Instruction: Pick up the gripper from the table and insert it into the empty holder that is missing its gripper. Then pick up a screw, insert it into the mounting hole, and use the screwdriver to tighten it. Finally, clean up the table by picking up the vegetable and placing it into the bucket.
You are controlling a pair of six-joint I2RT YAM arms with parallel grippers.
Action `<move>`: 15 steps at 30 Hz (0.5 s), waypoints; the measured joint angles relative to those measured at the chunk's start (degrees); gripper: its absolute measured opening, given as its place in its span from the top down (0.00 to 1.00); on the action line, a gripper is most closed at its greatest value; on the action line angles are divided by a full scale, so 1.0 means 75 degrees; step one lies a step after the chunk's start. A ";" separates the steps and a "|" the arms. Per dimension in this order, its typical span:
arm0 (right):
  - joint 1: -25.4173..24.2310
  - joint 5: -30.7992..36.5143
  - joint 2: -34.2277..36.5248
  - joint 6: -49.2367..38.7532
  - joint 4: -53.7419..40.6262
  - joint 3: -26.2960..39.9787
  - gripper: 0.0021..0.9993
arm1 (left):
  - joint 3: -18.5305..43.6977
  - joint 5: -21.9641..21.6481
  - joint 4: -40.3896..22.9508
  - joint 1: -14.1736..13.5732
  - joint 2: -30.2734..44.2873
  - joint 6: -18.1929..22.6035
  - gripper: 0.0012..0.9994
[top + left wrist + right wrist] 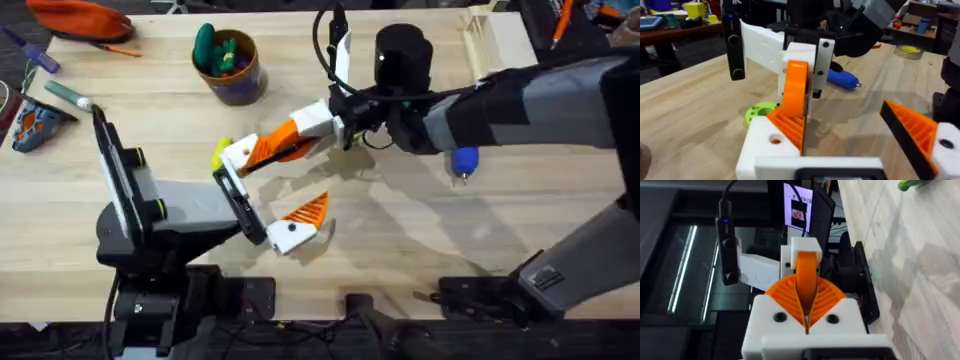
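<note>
1. The screwdriver (465, 161) lies on the table (400, 240), to the right of the bucket (231, 66) and nearer the arm bases. Only its blue end and thin tip show in the overhead view; the right arm covers the rest.
2. A yellow-green scrap (221, 152) shows nearer the bases than the bucket, tucked behind the holder (240, 156). Whether it is the vegetable or the lime disc (757, 110) cannot be told.
3. A yellow-green thing (912, 184) in the right wrist view is cut off at the edge.
4. The gripper (272, 148) sits between the bucket and the bases, pinched in the right claw (300, 135). Its far end meets the holder, though how deeply it sits cannot be made out.
5. The left claw (268, 190) is spread wide. One side is the white holder; the other carries an orange finger (310, 210).
6. The bucket holds a dark green toy (205, 45).
7. A black cylinder (403, 50) stands right of the bucket, and a pale wooden box (490, 40) further right.
8. An orange pouch (80, 18) lies left of the bucket.
</note>
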 joint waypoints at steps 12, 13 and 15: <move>-0.0037 -0.0082 -0.0001 -0.0092 -0.0002 0.0009 0.99 | 0.0000 0.0053 -0.0009 0.0000 -0.0001 0.0002 0.01; -0.0030 -0.0082 0.0000 -0.0092 -0.0003 0.0015 0.99 | 0.0000 0.0053 -0.0009 0.0000 0.0001 0.0003 0.01; -0.0021 -0.0076 -0.0002 -0.0092 -0.0005 0.0015 0.99 | 0.0000 0.0050 -0.0009 0.0000 -0.0001 0.0001 0.01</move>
